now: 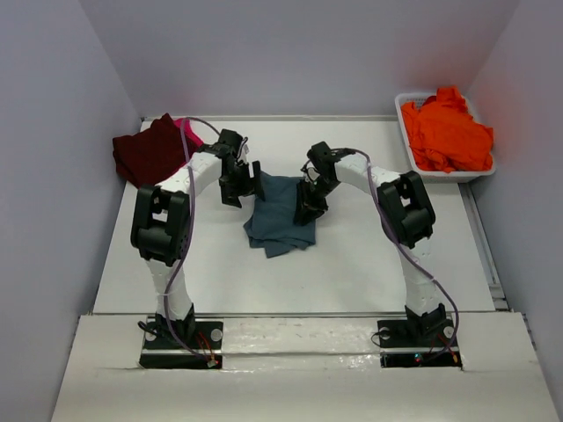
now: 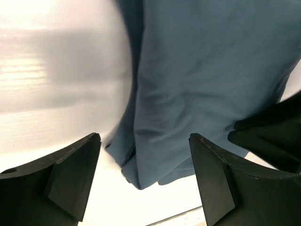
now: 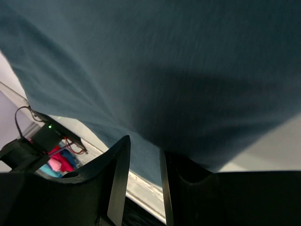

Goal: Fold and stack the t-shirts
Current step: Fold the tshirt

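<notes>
A slate teal-blue t-shirt [image 1: 280, 215] lies bunched and partly folded at the table's centre. My left gripper [image 1: 239, 189] is at its left edge, open and empty; in the left wrist view its jaws [image 2: 145, 136] stand wide apart over a corner of the shirt [image 2: 202, 70]. My right gripper [image 1: 310, 204] is at the shirt's right edge. In the right wrist view its jaws [image 3: 143, 143] stand close together with the blue cloth [image 3: 164, 61] between the tips and draped over the right finger. A dark maroon t-shirt [image 1: 149, 149] lies at the far left with a bright pink one [image 1: 186, 127] behind it.
A white plastic tub [image 1: 482, 171] at the far right holds a heap of vivid orange t-shirts [image 1: 444, 132]. Grey walls close in the table on the left, back and right. The right wrist view shows the table's near edge and an arm base with wires [image 3: 47, 136].
</notes>
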{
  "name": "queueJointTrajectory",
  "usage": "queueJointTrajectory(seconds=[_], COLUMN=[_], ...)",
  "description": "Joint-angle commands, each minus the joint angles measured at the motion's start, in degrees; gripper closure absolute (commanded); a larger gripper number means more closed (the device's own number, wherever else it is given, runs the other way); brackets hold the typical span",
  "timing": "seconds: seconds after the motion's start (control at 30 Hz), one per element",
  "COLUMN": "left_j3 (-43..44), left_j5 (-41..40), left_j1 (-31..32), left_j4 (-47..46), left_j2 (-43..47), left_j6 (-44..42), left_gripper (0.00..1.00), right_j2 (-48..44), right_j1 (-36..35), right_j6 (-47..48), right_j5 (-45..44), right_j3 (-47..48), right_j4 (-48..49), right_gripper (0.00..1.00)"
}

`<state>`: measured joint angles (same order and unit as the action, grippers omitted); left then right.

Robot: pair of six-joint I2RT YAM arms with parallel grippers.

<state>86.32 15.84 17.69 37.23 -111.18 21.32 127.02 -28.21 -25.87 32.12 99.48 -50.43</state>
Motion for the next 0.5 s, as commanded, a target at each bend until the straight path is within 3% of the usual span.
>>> queueJointTrajectory(seconds=[0.0, 0.27, 0.47], left_j3=[-7.6, -17.8, -18.7], left_j5=[5.7, 13.9, 21.3], left_j1=[-2.5, -4.3, -4.9], left_j4=[-8.8, -18.8, -27.1], left_j2=[7.4, 9.9, 6.6], left_j6=[1.4, 3.0, 5.5], left_gripper=[0.12, 0.11, 0.11], right_j2=[1.3, 2.0, 1.9], right_j1=[0.0, 0.0, 0.0], right_j6=[0.2, 1.3, 1.9], right_j5=[-1.2, -0.8, -0.3], right_j3=[0.7, 0.7, -0.3], right_j4=[3.1, 2.4, 2.5], right_gripper=[0.63, 0.63, 0.62])
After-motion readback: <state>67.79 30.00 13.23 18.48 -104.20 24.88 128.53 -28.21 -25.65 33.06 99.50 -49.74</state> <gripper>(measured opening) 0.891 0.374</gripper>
